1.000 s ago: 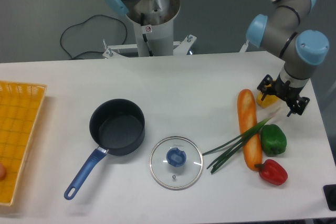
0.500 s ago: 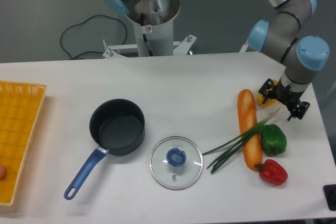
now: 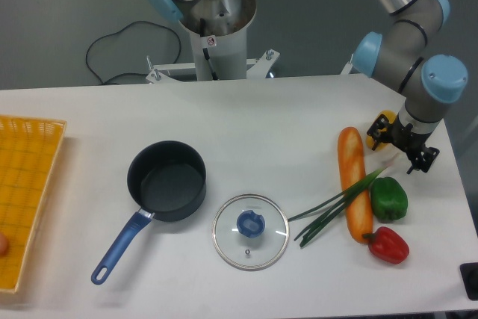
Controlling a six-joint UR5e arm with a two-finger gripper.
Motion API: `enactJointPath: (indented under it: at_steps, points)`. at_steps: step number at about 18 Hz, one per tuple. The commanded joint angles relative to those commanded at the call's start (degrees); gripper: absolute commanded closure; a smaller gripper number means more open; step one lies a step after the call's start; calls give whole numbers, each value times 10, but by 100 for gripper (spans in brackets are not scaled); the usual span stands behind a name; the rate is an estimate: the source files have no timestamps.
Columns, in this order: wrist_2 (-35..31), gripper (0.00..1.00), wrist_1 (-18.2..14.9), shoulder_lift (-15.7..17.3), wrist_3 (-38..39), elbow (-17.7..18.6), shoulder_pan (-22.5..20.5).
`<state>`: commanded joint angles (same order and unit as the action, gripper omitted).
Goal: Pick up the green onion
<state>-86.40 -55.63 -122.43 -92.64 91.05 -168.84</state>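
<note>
1. I see the green onion [image 3: 337, 207] lying across the long orange object [image 3: 354, 183], with the green pepper [image 3: 389, 199] crowding its pale right end.
2. Left of the orange object, its stalks lie on bare table [image 3: 299, 132], with the glass lid [image 3: 250, 231] near their tips.

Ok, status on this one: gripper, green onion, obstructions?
Gripper open, empty, above onion's pale end. Green onion flat on table, lying across long orange object. Green pepper close beside.
</note>
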Motion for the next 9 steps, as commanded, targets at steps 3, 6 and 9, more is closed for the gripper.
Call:
enactJointPath:
  at_steps: [3, 6, 9]
  points:
    - [0, 3, 0, 0, 4, -4, 0]
    - [0, 3, 0, -2, 4, -4, 0]
    - [0, 4, 1, -5, 4, -4, 1]
